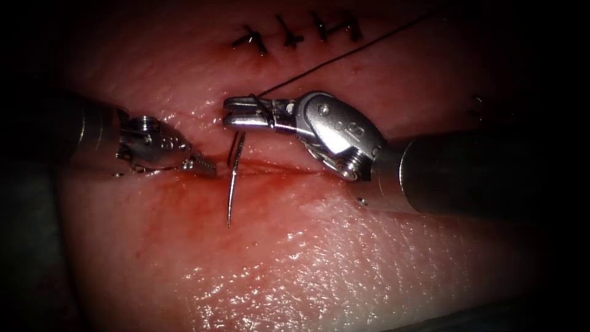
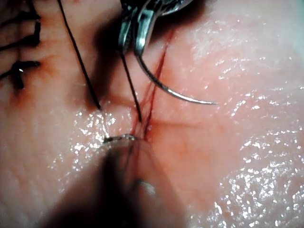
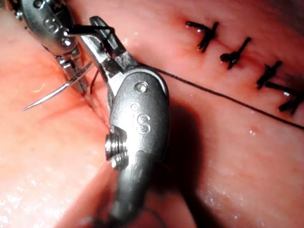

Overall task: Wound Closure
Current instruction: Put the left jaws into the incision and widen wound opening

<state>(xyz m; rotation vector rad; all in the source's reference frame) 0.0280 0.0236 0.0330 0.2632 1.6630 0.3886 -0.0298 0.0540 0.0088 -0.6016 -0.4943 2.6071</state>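
The shiny silver right tool had its jaws clenched on the thin, curved steel needle. It seemed to grip the needle close to its back end, where the thin black thread is tied on. The needle hung down from under those jaws and crossed over the long red cut. Its sharp tip was far below the jaws and looked free, not stuck in the soft pink tissue. The thread ran over the back of the right jaws and away past the dark knotted stitches above them. The smaller silver left tool had its tip down at the cut, just beside the needle. I could not tell if it held anything. Wet red fluid lay on the tissue below it. I think the needle is very light, hard and slippery, so it could spin in a loose grip. A good place to hold it is likely the round body, back from the tip, since the tip could go blunt.
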